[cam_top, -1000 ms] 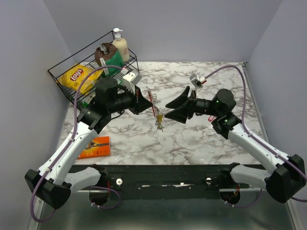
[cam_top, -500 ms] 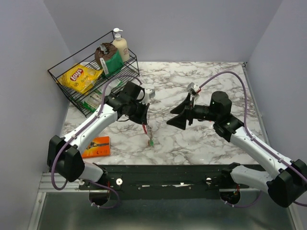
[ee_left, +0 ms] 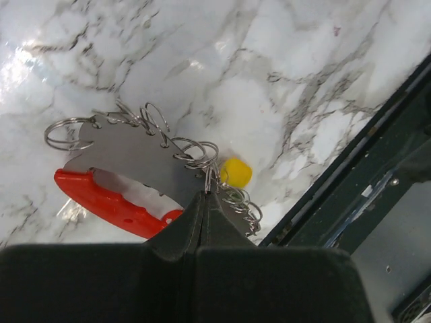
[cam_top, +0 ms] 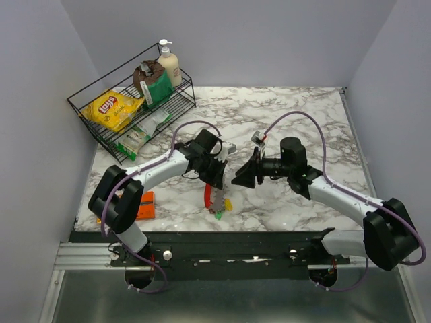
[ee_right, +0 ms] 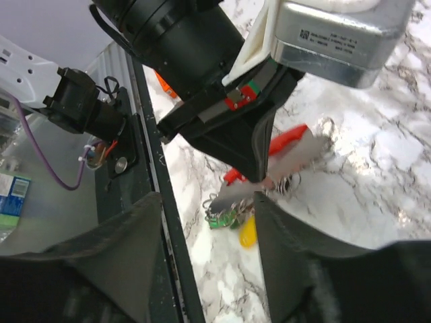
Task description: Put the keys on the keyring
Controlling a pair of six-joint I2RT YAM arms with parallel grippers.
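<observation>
The keyring (cam_top: 212, 197), a red curved loop (ee_left: 108, 198) joined to a silvery plate (ee_left: 128, 148) edged with small wire rings, hangs low over the marble near the front edge. My left gripper (ee_left: 205, 196) is shut on one of those wire rings from above. Keys dangle from the plate's lower end: a yellow-headed one (ee_left: 236, 172) and a green one (ee_right: 219, 217). My right gripper (ee_right: 205, 202) stands open just right of the keyring, its right finger (ee_right: 303, 249) close beside the plate (ee_right: 283, 171) and the yellow key (ee_right: 247, 232). In the top view it (cam_top: 239, 180) faces the left gripper (cam_top: 219, 183).
A black wire basket (cam_top: 101, 128) with a chips bag, a soap bottle and packets stands at the back left. An orange packet (cam_top: 145, 205) lies at the front left by the left arm. The black rail (cam_top: 222, 239) runs along the table's near edge, close to the keyring.
The left arm has swung toward the near middle of the table and brought the keyring down low. The right gripper has come down beside it, its jaws somewhat narrower.
</observation>
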